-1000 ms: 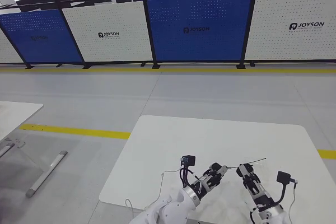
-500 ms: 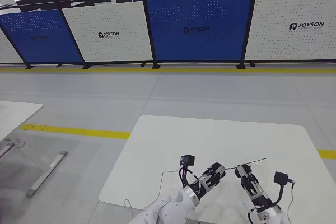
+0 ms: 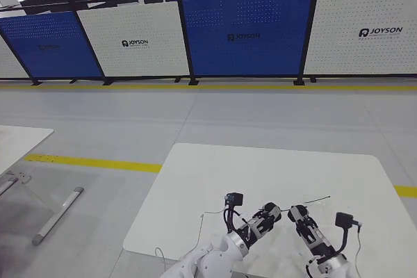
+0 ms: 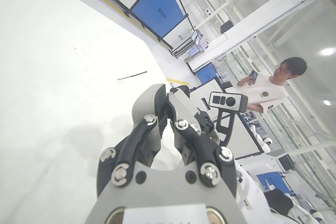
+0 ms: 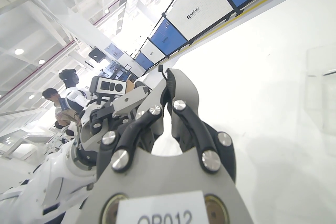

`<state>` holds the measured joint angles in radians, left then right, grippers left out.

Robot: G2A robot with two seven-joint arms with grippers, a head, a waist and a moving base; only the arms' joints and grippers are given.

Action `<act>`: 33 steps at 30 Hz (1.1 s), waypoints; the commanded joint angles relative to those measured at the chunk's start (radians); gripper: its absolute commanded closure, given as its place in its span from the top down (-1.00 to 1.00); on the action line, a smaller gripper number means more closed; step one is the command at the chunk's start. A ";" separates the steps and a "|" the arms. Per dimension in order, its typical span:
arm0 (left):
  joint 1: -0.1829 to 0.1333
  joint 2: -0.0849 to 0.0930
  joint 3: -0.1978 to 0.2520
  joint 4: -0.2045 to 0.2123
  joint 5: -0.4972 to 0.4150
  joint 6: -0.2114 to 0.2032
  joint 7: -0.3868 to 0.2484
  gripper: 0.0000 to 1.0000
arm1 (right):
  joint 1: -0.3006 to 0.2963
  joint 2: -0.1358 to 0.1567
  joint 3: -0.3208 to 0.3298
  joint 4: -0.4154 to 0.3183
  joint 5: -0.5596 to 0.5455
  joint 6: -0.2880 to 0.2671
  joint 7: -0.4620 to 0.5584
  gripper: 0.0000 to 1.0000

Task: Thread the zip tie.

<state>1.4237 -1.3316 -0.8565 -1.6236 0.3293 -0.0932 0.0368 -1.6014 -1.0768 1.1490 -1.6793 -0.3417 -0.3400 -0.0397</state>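
A thin black zip tie [image 3: 313,202] is held low over the white table [image 3: 264,167], running from my right gripper [image 3: 296,210] toward the left one. The right gripper [image 5: 168,75] is shut on it, and the tie's small head [image 5: 160,68] sticks out past the fingertips. My left gripper [image 3: 271,208] sits close beside the right one, a small gap apart. In the left wrist view its fingers [image 4: 160,101] are pressed together with nothing visible between them. Beyond them another zip tie [image 4: 131,76] shows against the table.
The arms work near the table's front edge, with broad bare tabletop beyond them. A thin cable [image 3: 205,214] lies by the front left edge. Another white table [image 3: 7,142] stands across the floor at the left.
My right gripper has shifted a little left and back toward the left gripper, carrying the zip tie with it. The left gripper has hardly moved.
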 commanded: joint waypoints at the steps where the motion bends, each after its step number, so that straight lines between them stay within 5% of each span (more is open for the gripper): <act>1: 0.001 0.000 -0.001 0.000 0.000 0.001 0.001 -1.00 | 0.002 0.000 0.001 0.003 0.006 0.000 0.006 -0.48; 4: 0.000 0.000 -0.003 0.003 -0.003 0.002 0.003 -1.00 | 0.005 0.000 0.001 0.005 0.013 0.000 0.012 -0.02; 5: 0.000 0.000 -0.004 0.005 -0.005 0.003 0.004 -1.00 | 0.006 -0.001 0.000 0.004 0.018 0.000 0.015 -0.02; 7: -0.003 -0.001 -0.006 0.010 -0.015 0.004 0.005 -1.00 | 0.009 -0.001 0.000 0.003 0.029 0.000 0.024 0.60; 11: -0.004 -0.004 -0.009 0.012 -0.043 -0.004 0.010 -1.00 | 0.005 0.002 0.004 -0.009 0.035 0.000 0.030 1.00; 19: -0.015 -0.006 -0.047 0.008 -0.226 -0.038 -0.052 -1.00 | -0.037 0.013 0.044 -0.055 0.049 0.000 0.019 1.00; 29: -0.015 -0.006 -0.049 0.004 -0.230 -0.032 -0.056 -1.00 | -0.037 0.013 0.044 -0.055 0.049 0.000 0.019 1.00; 33: -0.001 -0.007 -0.070 0.002 -0.347 -0.036 -0.072 -1.00 | -0.024 0.013 0.056 -0.054 -0.016 0.000 0.029 1.00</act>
<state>1.4194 -1.3392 -0.9184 -1.6227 0.0127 -0.1262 -0.0342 -1.6298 -1.0649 1.1964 -1.7331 -0.3261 -0.3382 -0.0114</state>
